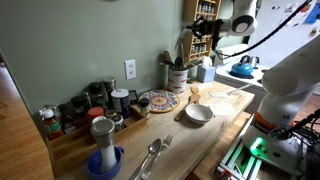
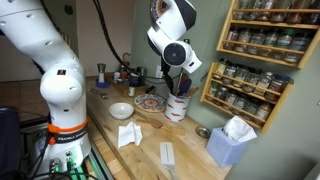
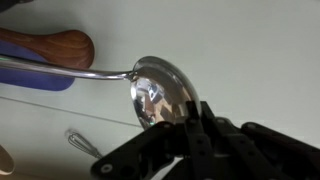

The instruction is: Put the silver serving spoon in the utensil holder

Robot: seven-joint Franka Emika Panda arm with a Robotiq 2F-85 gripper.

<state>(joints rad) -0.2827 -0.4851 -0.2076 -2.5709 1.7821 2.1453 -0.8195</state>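
The silver serving spoon is pinched by its bowl rim in the closed jaws of the gripper, just above the utensil holder. Its handle could snag a wooden spoon standing there, or the slick bowl could slip from the thin hold. No writing is legible

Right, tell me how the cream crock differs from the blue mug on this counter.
The crock is pale cream; the mug is blue. The crock holds several wooden utensils; the mug holds one white object. In an exterior view the crock stands back by the wall; the mug sits nearest the camera. Both stand upright on the wooden counter with things sticking out.
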